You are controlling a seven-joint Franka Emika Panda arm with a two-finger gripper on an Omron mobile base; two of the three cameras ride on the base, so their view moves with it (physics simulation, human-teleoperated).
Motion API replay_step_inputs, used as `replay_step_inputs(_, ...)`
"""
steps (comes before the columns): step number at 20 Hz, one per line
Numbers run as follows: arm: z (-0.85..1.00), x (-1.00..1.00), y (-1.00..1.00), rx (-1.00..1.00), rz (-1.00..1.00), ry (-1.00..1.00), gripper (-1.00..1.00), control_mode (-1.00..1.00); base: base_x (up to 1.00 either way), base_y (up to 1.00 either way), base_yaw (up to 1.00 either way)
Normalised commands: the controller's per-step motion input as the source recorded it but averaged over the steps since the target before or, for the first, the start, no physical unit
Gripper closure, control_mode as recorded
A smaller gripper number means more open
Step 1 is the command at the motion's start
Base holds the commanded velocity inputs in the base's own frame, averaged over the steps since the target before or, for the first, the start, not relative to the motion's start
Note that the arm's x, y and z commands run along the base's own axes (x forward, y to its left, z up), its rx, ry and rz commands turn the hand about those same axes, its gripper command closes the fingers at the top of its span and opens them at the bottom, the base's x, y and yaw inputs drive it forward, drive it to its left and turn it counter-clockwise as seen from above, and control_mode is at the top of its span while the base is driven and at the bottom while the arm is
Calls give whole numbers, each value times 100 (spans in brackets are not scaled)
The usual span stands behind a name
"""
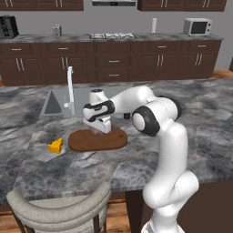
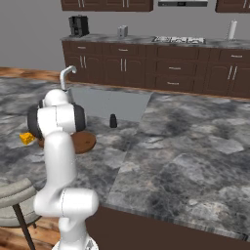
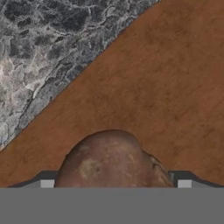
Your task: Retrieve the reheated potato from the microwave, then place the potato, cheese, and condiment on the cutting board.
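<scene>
The brown potato is held over the reddish-brown cutting board, between the fingertips of my gripper. The jaws are closed on its sides. From the left base view my gripper points down over the cutting board on the island counter. The yellow cheese lies on the counter just left of the board. The black condiment stands beyond the board, near the sink's front edge. The microwave is on the far counter.
A sink with a faucet lies behind the board. A chair back curves at the island's near edge. Dark cabinets line the far wall, with a small silver appliance on their counter.
</scene>
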Motion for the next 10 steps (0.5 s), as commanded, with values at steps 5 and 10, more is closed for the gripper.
replay_step_inputs(5,-22,-45,22,0,-7,0,100,-100,0,0,0)
replay_step_inputs(10,-23,-45,6,0,-3,-2,100,-100,0,0,0)
